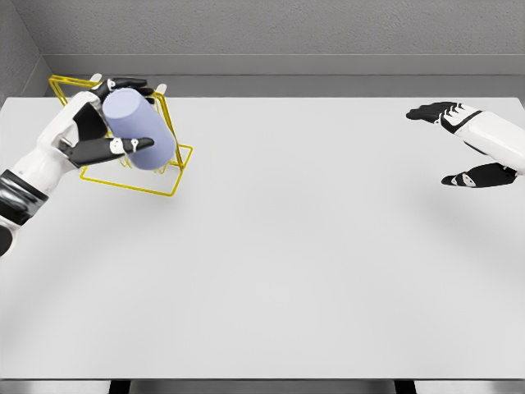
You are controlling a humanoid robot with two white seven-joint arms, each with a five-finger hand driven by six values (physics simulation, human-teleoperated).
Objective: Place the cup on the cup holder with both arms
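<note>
White bench [271, 271] fills the near part of the head view, bare across its front and middle. At its far left corner the left hand [102, 131] grasps a pale lavender cup [139, 130], black fingers wrapped around it from above and below, a thumb [123, 148] lying across its lower side. That cup is tilted, its closed end toward the hand and its body angled down to the hand's right. Directly behind and beneath the hand and cup sits a yellow wire cup holder [168, 176], its frame showing around the cup; whether the cup touches the wire cannot be told. Well apart, at the far right edge, the right hand [467, 148] hovers above the bench with fingers spread, holding nothing.
</note>
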